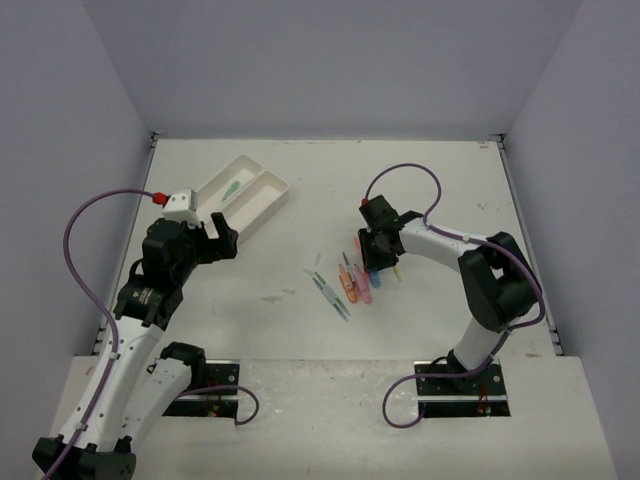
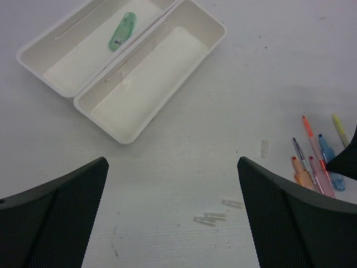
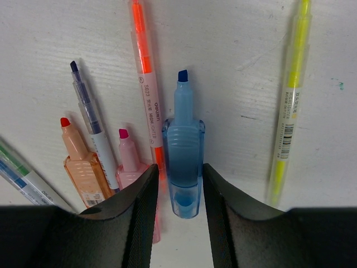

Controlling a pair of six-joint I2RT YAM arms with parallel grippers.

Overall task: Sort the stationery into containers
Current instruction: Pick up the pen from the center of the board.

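The right gripper (image 3: 179,170) was part open around the blue marker (image 3: 183,139), which lay flat on the table (image 3: 234,56) among the other markers. The left gripper (image 2: 172,162) hung wide open. Beyond it, a green marker (image 2: 122,31) lay in the left tray (image 2: 78,58)

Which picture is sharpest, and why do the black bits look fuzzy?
Right wrist view: sharpest, print on the orange highlighter is readable; the right hand has soft-edged fingers, probably too close. Left wrist view: left hand slightly soft, white trays crisp. Top view: even light, faint shadows.
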